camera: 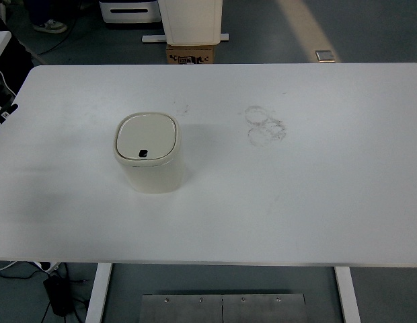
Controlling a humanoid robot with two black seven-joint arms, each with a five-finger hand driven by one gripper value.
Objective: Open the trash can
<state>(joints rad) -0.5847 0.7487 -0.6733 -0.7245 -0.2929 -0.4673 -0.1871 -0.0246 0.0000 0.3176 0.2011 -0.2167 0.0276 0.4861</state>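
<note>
A small cream trash can (149,155) stands upright on the white table (296,202), left of the middle. Its rounded square lid (146,136) lies flat and closed, with a small dark button (143,154) near the front edge. Only the left of my hands shows, at the far left edge of the top view.
Faint ring marks (266,126) stain the table right of the can. Beyond the far edge stand a cardboard box (191,54) and a white cabinet base (188,20). Cables and a black power brick (57,293) lie on the floor at lower left.
</note>
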